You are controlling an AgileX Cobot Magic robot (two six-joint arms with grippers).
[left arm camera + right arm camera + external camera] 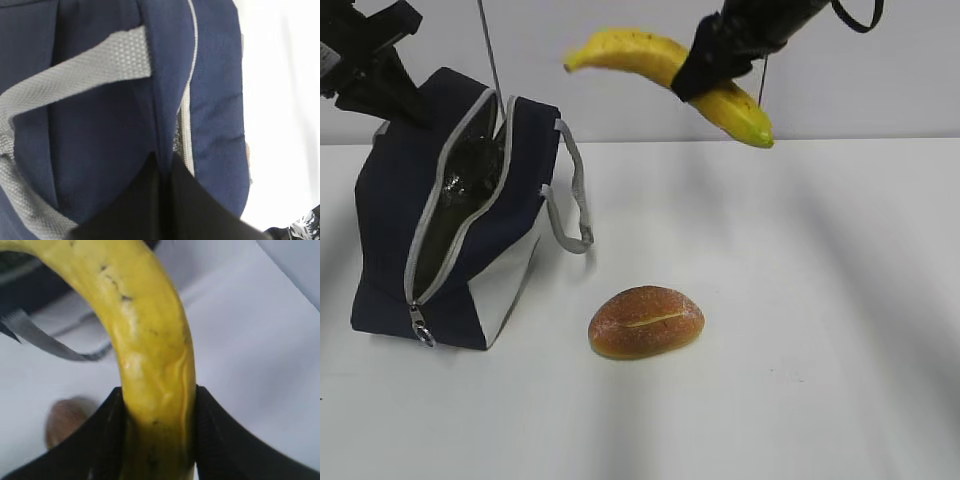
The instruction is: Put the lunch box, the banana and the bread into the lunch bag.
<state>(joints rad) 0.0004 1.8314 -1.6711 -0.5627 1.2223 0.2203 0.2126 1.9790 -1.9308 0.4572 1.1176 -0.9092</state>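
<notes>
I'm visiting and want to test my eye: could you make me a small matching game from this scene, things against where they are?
Things:
1. banana
2. bread
3. lunch bag
4. left end effector

Places or states:
A. lying on the white table
B. unzipped, standing at the left
C. held in the air by the right end effector
D. gripping the bag's top edge

Pairs: 1-C, 2-A, 3-B, 4-D

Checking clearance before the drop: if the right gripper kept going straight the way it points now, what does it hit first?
Likely bare table. The right gripper, shut on the banana, points down past it; its wrist view shows white tabletop ahead, bread off left, lunch bag farther left. Depth unclear.
</notes>
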